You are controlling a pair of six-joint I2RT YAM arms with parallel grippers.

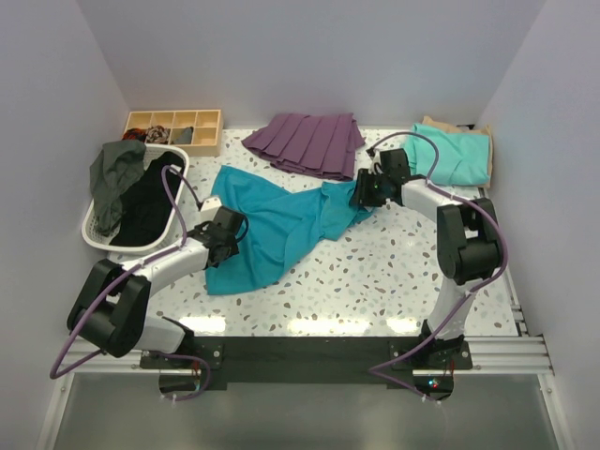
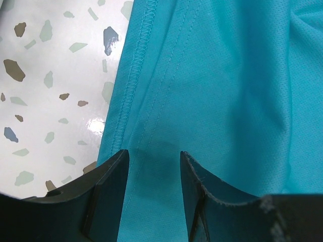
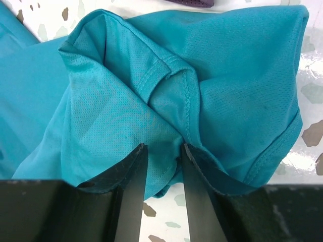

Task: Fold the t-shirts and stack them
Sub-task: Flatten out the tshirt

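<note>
The teal-blue t-shirt [image 1: 281, 225] lies spread and rumpled across the middle of the table. My left gripper [image 1: 230, 232] rests on its left side. In the left wrist view its jaws [image 2: 154, 154] stand apart over flat cloth, just inside a stitched hem [image 2: 133, 75]; nothing is pinched. My right gripper [image 1: 361, 194] is at the shirt's bunched right end. There the jaws [image 3: 164, 146] stand narrowly apart, with a fold of teal cloth [image 3: 166, 101] between the tips. The mint-green t-shirt [image 1: 455, 155] lies folded at the back right on something flat and tan.
A purple pleated garment [image 1: 309, 142] lies at the back centre. A wooden compartment tray [image 1: 173, 129] sits at the back left. In front of that tray, a white basket [image 1: 94, 230] holds dark clothes. White walls close in the left, back and right sides.
</note>
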